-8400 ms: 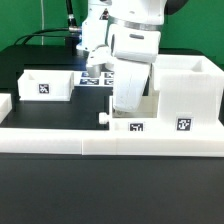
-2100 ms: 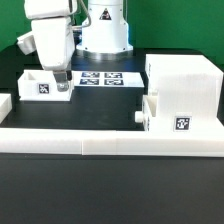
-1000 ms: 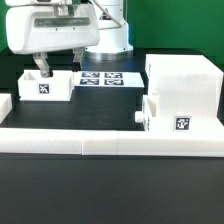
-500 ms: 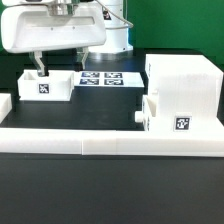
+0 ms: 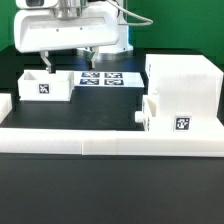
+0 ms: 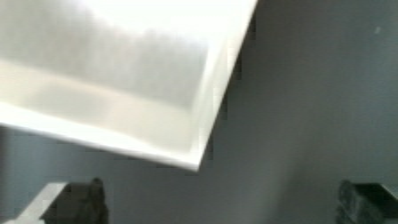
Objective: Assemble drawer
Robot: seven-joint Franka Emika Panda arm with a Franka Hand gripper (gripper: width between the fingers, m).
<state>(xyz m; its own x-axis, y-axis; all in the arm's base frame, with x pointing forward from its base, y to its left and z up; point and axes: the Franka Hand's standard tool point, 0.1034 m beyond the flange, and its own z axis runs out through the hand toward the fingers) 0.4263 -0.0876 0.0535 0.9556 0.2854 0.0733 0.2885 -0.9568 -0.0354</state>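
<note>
A small open-top white tray point(image 5: 45, 85) with a square tag stands at the exterior view's left. The large white housing point(image 5: 188, 80) stands at the right. A second small tray point(image 5: 151, 109) sits pushed in at the housing's lower left side. My gripper point(image 5: 68, 62) hangs open and empty above the left tray. One fingertip point(image 5: 45, 64) is over the tray's back and the other is past its right edge. In the wrist view a blurred white tray corner point(image 6: 125, 80) fills the upper part. The gripper point(image 6: 221, 205) shows two dark fingertips point(image 6: 71, 200) set wide apart with nothing between them.
The marker board point(image 5: 100, 77) lies on the black table behind the tray, near the robot base. A long low white border wall point(image 5: 110, 140) runs along the front. A short white wall piece point(image 5: 4, 105) stands at the far left.
The wide gripper hand has shifted towards the exterior view's left and slightly up over the left tray. The second small tray has been pushed in; the left tray and housing have not moved.
</note>
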